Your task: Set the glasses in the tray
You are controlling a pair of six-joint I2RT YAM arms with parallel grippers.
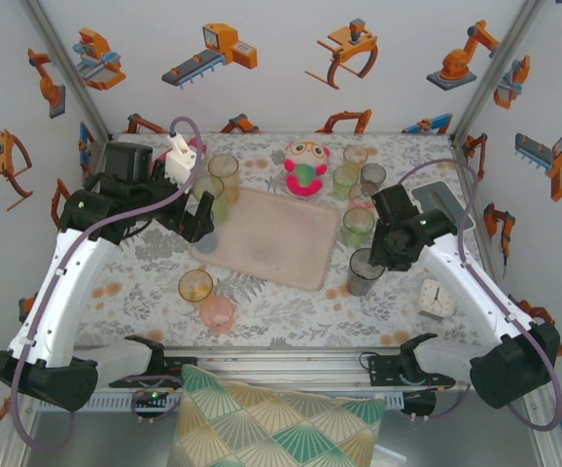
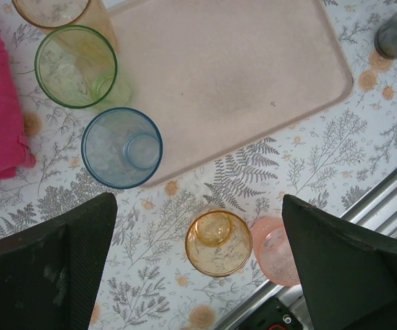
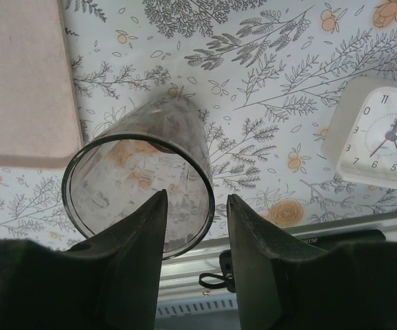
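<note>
The left gripper (image 2: 198,206) is hanging wide open near the blue glass (image 2: 121,148); the right gripper (image 3: 196,199), narrowly open, is straddling the rim of the grey glass (image 3: 130,165).

The tray (image 1: 279,233) lies on the bench (image 1: 262,316); glasses (image 1: 358,226) stand at its 2, 4, 8, 10 o'clock, plush toy (image 1: 306,167) at 12.

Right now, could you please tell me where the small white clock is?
The clock is on the right side of the table near its front edge, just right of the grey glass; the right wrist view shows it at its right edge.
</note>
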